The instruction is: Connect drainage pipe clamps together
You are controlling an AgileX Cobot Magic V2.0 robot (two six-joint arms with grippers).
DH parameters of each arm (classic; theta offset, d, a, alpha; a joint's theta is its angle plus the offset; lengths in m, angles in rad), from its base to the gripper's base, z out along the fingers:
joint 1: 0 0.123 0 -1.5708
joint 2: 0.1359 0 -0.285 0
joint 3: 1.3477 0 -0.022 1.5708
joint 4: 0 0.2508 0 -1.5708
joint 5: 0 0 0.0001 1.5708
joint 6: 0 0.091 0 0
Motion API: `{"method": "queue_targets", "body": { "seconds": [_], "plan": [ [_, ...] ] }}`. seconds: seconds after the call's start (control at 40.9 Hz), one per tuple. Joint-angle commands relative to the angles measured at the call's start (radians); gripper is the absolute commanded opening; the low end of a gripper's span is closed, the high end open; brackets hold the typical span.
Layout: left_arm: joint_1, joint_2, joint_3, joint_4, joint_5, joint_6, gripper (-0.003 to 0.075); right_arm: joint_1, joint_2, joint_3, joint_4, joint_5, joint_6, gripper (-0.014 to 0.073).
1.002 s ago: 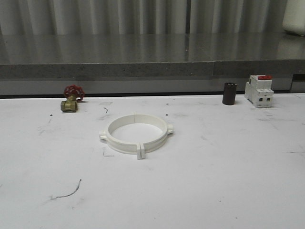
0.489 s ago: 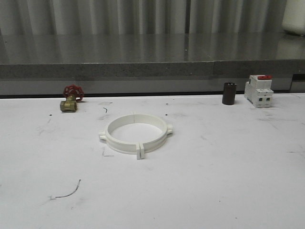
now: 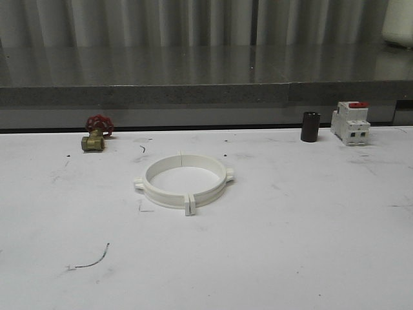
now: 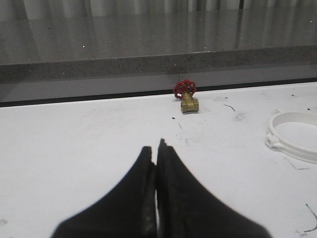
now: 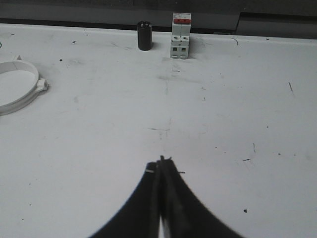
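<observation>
White plastic clamps point(image 3: 184, 181) lie as one flat ring mid-bench, toward the left, their end tabs meeting at the near side and a seam at the far side. My left gripper point(image 4: 157, 148) and right gripper point(image 5: 159, 163) are both pressed closed, empty, well back from the ring. I judge the halves joined; any check means approaching squarely without nudging the tabs apart.

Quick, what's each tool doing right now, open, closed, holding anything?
Left tool: closed, holding nothing, above the bare table.
Right tool: closed, holding nothing, above the bare table.
</observation>
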Motion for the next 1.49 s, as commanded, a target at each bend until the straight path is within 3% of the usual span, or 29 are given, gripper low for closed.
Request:
{"method": "queue_targets", "body": {
  "seconds": [0.0, 0.269, 0.415, 0.587, 0.831, 1.466],
  "plan": [
    [0.002, -0.021, 0.002, -0.011, -0.077, -0.002, -0.002, -0.005, 0.01, -0.025, -0.023, -0.075, -0.006, -0.0063],
    [0.002, -0.021, 0.002, -0.011, -0.077, -0.002, -0.002, -0.015, 0.007, 0.001, -0.021, -0.109, -0.009, -0.0063],
    [0.002, -0.021, 0.002, -0.011, -0.077, -0.002, -0.002, -0.067, -0.05, 0.11, 0.033, -0.281, -0.092, -0.0063],
    [0.002, -0.021, 0.002, -0.011, -0.077, -0.002, -0.002, -0.164, -0.191, 0.278, 0.204, -0.447, -0.217, -0.0063],
    [0.002, -0.019, 0.002, -0.011, -0.077, -0.002, -0.002, -0.22, -0.275, 0.419, 0.266, -0.518, -0.222, -0.0063],
    [0.002, -0.019, 0.002, -0.011, -0.077, -0.002, -0.002, -0.22, -0.275, 0.414, 0.266, -0.508, -0.222, -0.0063]
  ]
}}
